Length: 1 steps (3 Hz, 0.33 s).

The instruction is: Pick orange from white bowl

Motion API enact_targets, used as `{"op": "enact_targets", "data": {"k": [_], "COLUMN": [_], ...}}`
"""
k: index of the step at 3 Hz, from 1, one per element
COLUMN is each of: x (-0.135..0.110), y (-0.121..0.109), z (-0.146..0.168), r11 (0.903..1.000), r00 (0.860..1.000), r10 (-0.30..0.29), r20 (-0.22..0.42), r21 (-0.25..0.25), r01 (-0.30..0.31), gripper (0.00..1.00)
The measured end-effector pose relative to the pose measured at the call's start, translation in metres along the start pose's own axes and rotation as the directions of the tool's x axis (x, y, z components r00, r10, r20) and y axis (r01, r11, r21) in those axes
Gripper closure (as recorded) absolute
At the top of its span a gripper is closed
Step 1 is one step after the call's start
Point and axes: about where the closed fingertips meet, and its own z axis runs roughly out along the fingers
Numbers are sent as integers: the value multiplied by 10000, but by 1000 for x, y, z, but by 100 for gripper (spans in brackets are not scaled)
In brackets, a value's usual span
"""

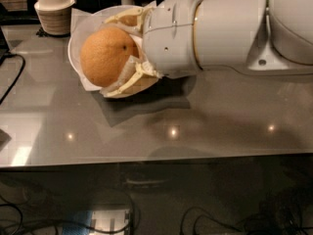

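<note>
My gripper (pixel 115 53) reaches in from the right on a thick white arm, and its two cream fingers are shut on the orange (pixel 103 55). The orange is round, dimpled and has a small dark stem dot facing me. It is held in front of and slightly above the white bowl (pixel 74 43), which is lined with crumpled white paper and mostly hidden behind the fruit and the gripper. One finger (pixel 128 81) runs under the orange, the other over its top.
A stack of small ribbed beige bowls (pixel 54 11) stands at the back left. A dark cable (pixel 12 77) lies along the left edge. The grey glossy table (pixel 195 126) stretches toward me. Dark containers stand at the back.
</note>
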Motion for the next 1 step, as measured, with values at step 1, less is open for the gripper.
{"op": "enact_targets", "data": {"k": [1], "x": [-3], "y": [0], "z": [1], "r11": [10000], "r00": [10000], "r10": [-61], "r20": [24], "r21": [-7], "r01": [61], "gripper": [100]}}
